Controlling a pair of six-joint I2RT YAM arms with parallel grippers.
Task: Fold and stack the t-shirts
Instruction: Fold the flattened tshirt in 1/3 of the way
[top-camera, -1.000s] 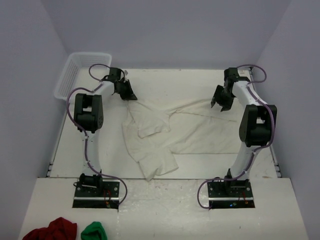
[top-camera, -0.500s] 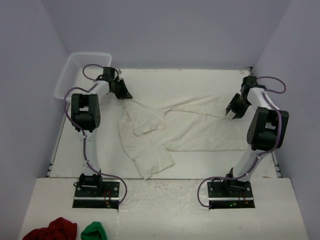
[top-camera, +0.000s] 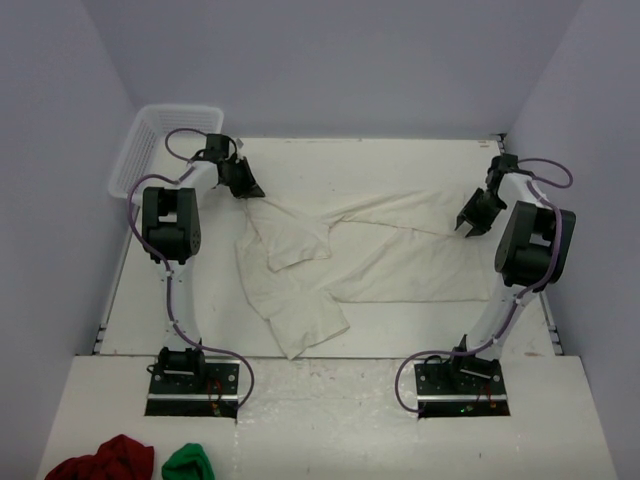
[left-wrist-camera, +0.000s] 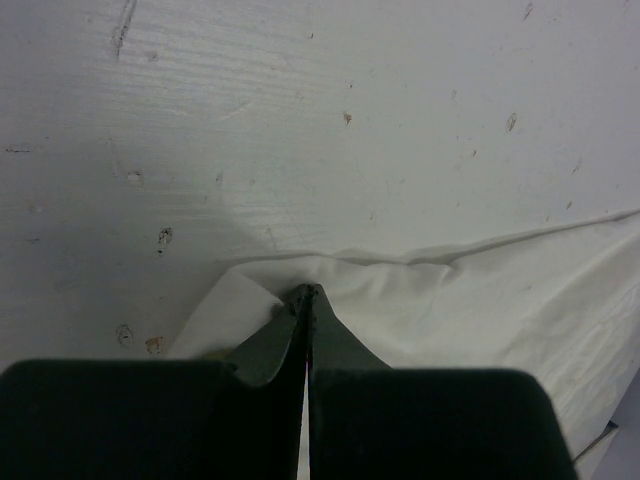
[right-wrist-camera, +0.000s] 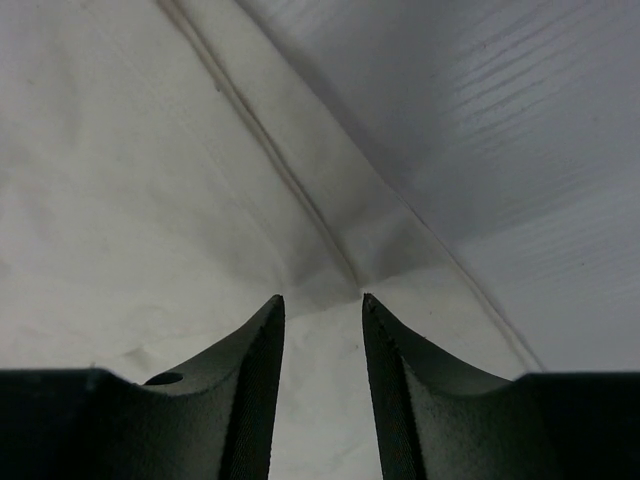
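One off-white t-shirt (top-camera: 385, 262) lies spread across the table, its left part bunched and folded over toward the near edge. My left gripper (top-camera: 248, 190) is at the shirt's far left corner and is shut on that corner; in the left wrist view the cloth (left-wrist-camera: 450, 300) puckers toward the closed tips of the gripper (left-wrist-camera: 305, 292). My right gripper (top-camera: 469, 226) hangs low over the shirt's far right edge. In the right wrist view it (right-wrist-camera: 322, 298) stands open, its fingers astride the seamed edge of the shirt (right-wrist-camera: 120, 200), with cloth under the gap.
A white mesh basket (top-camera: 160, 140) stands at the far left corner. A dark red cloth bundle (top-camera: 100, 462) and a small green bundle (top-camera: 188, 464) lie on the near shelf at left. Side walls stand close to both arms. Bare table (right-wrist-camera: 540, 150) shows right of the shirt's edge.
My right arm swung right and down to the shirt's right edge, its jaws narrowing. The left gripper shifted slightly left with its corner, and the shirt is drawn out wider.
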